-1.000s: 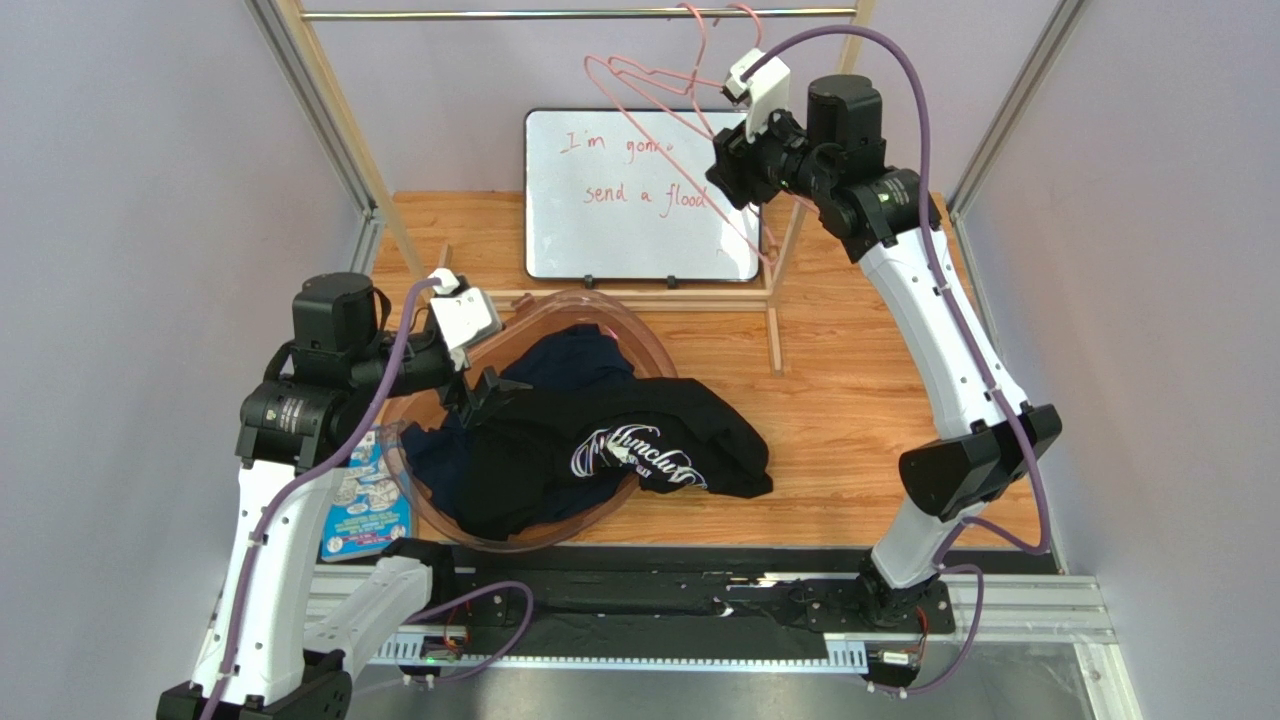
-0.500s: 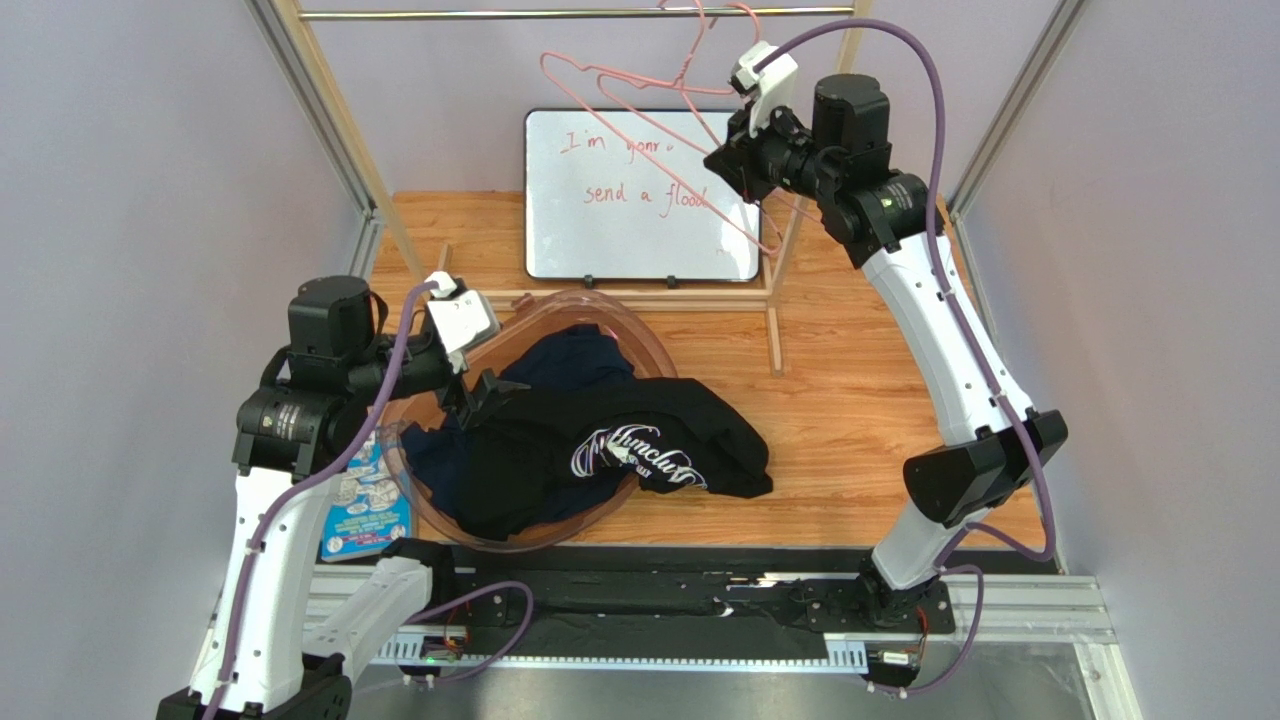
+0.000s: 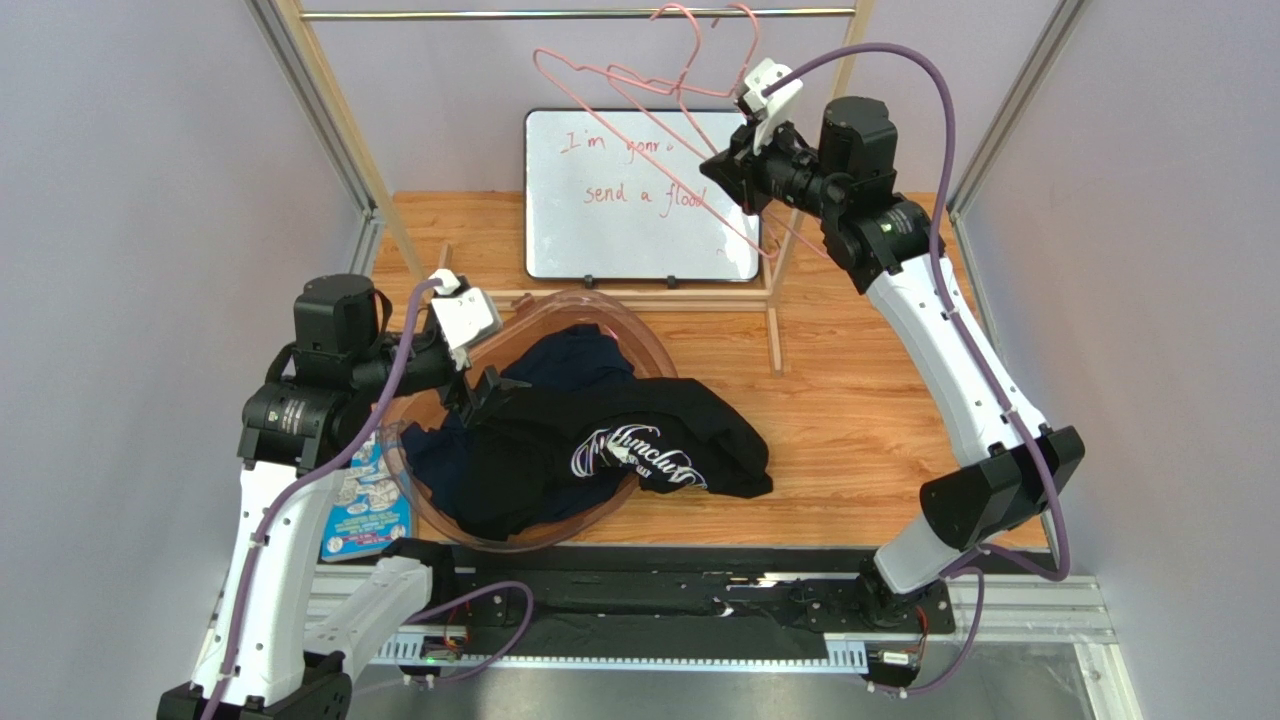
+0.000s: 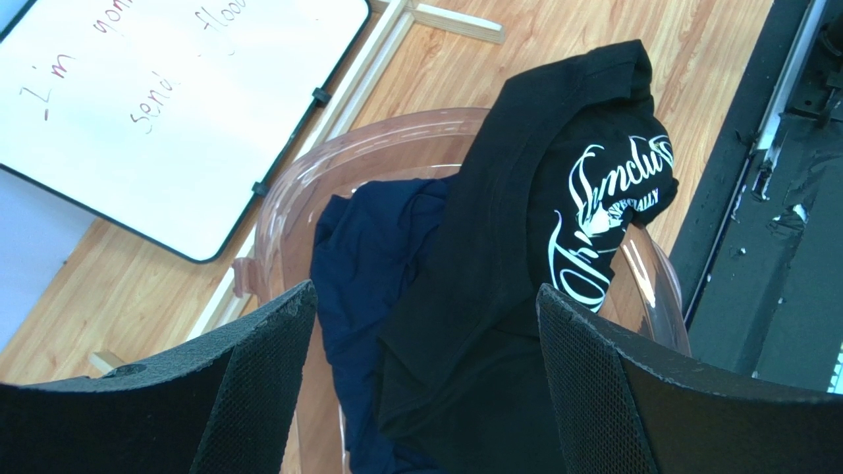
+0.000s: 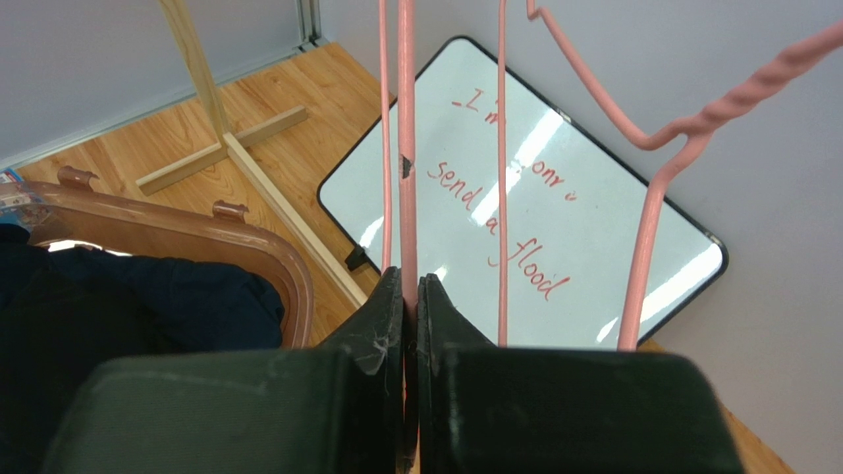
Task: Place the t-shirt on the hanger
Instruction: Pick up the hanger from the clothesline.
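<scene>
The black t-shirt (image 3: 631, 435) with white script print lies over the rim of a clear pink basket (image 3: 624, 315), half on the wooden floor; it also shows in the left wrist view (image 4: 554, 188). My left gripper (image 3: 484, 393) is open well above the shirt's left end, its fingers (image 4: 247, 385) wide apart. My right gripper (image 3: 733, 162) is shut on the wire of a pink hanger (image 5: 407, 148) up near the rail. A second pink hanger (image 5: 648, 197) hangs beside it. Both hangers (image 3: 646, 90) show at the top.
A plain dark navy garment (image 4: 366, 257) lies in the basket under the t-shirt. A whiteboard (image 3: 639, 195) leans at the back. A wooden rack frame (image 3: 781, 285) and metal rail (image 3: 571, 14) stand behind. A blue booklet (image 3: 361, 510) lies left of the basket.
My right gripper has closed on the pink hanger by the rail. The left arm has barely moved.
</scene>
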`<action>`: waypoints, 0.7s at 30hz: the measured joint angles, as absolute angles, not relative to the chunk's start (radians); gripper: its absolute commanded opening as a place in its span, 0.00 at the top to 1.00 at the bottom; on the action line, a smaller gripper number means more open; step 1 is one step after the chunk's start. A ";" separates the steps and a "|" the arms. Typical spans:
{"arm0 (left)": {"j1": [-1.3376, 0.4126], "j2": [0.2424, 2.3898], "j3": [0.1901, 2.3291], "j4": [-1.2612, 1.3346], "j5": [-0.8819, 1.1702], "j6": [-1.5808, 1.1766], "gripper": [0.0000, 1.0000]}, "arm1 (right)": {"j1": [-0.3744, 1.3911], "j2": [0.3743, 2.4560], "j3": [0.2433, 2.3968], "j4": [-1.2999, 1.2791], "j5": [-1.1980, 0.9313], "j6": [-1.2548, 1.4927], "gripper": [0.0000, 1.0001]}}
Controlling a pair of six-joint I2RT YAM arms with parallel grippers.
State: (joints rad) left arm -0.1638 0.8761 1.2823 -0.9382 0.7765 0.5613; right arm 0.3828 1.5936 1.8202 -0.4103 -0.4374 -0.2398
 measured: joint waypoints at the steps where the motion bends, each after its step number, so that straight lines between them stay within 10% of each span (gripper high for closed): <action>1: -0.164 0.879 1.282 -0.937 0.776 0.561 0.13 | 0.383 1.589 1.810 -0.397 -0.442 -0.245 1.00; 21: -0.164 0.753 1.235 -0.867 0.857 0.517 0.15 | 0.394 1.183 1.658 -0.896 -0.725 -0.527 1.00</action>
